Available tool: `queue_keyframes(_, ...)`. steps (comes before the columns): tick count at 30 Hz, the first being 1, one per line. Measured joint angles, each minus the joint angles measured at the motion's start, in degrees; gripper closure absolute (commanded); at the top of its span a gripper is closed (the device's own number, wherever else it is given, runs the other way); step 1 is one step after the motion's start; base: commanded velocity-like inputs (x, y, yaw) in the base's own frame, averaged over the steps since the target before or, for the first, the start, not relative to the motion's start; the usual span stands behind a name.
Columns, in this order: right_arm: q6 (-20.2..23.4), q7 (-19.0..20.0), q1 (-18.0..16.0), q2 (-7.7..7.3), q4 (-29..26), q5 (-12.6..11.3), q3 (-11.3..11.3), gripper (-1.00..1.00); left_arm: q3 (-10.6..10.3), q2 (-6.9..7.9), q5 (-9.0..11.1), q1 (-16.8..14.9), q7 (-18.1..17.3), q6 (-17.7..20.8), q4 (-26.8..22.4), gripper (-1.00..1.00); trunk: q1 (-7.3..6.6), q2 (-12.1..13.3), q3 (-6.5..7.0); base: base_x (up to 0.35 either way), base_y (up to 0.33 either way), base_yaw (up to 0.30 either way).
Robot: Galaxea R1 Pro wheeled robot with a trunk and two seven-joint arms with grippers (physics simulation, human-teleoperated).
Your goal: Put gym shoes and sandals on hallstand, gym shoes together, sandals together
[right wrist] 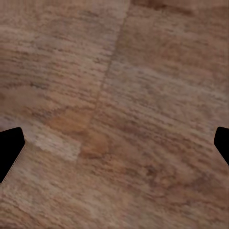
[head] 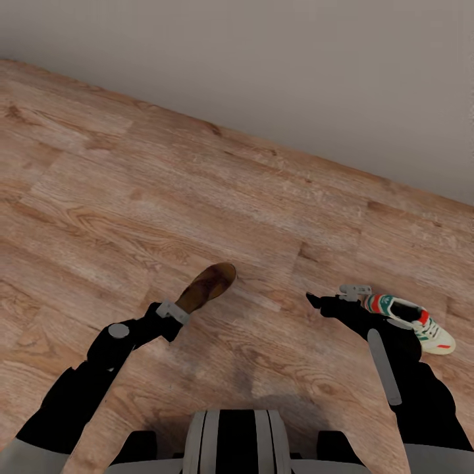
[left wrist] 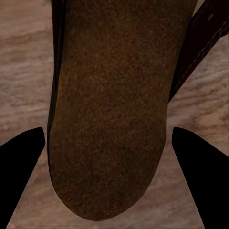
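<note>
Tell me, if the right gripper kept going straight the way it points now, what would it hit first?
Probably the bare corridor floor. The right wrist view looks along the right gripper and shows wood planks between its open fingertips. The gym shoe lies beside that arm, apparently off this line, though depth is hard to judge.

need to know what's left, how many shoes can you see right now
2: one brown sandal at the left gripper, one gym shoe on the floor by the right arm. The others may be out of frame.
</note>
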Motion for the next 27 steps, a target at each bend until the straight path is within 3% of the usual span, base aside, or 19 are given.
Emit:
queue_keyframes(5, 0.0, 0.0, 0.0, 0.0, 0.0, 0.0, 0.0, -1.0, 0.0, -0.09, 0.1, -2.1, 0.0, 6.4, -1.1, 1.0, -0.13, 0.1, 1.11, 0.0, 0.0, 0.0)
queue_keyframes(11, 0.0, 0.0, 0.1, 0.0, 0.0, 0.0, -0.1, -1.0, 0.1, -0.08, 0.3, -2.3, 0.0, 7.9, -1.3, 1.0, -0.28, 0.1, 2.43, 0.0, 0.0, 0.0)
queue_keyframes(20, 0.0, 0.1, 0.2, 0.0, 0.0, 0.0, 1.0, -1.0, 0.5, -0.21, 0.4, -2.3, 0.0, 8.8, -1.2, 1.0, -0.28, 0.1, 2.44, 0.0, 0.0, 0.0)
queue_keyframes(23, -0.1, 0.1, 0.2, 0.0, 0.0, 0.0, 1.3, -1.0, 3.6, -0.58, 0.5, -2.3, 0.1, 10.2, -1.2, 1.0, -0.36, 0.2, 3.1, 0.0, 0.0, 0.0)
queue_keyframes(27, -0.1, 0.1, 0.2, -0.05, 0.0, 0.0, 1.5, -1.0, 11.3, -3.21, 1.9, -2.3, 0.1, 11.1, -1.2, 1.0, -0.46, 0.2, 3.99, 0.0, 0.0, 0.0)
